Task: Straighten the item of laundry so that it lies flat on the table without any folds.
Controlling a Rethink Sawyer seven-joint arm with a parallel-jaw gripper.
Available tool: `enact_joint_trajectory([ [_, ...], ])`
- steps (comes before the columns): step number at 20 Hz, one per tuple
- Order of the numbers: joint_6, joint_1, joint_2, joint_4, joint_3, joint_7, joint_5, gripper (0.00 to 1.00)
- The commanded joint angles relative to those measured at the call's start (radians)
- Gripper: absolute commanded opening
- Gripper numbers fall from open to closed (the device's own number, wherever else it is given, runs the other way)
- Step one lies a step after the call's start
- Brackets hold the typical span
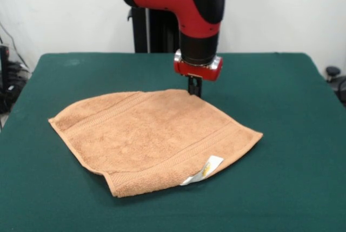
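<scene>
Orange-tan terry towel (154,137) lies mid-bench on green bench (281,97), mostly spread, near-left corner folded under. Woven border bands visible; white label (204,170) with yellow mark at near edge. Claw (194,87) at towel's far edge; closed.

Bright, even light; soft shadows; slight blur.
</scene>
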Motion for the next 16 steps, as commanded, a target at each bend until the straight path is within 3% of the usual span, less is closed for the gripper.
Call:
enact_joint_trajectory([
  [1, -0.146, 0.123, 0.224, -0.190, 0.111, 0.277, 0.168, 0.00],
  [16, -0.095, 0.250, 0.227, -0.216, 0.057, 0.313, 0.391, 0.00],
])
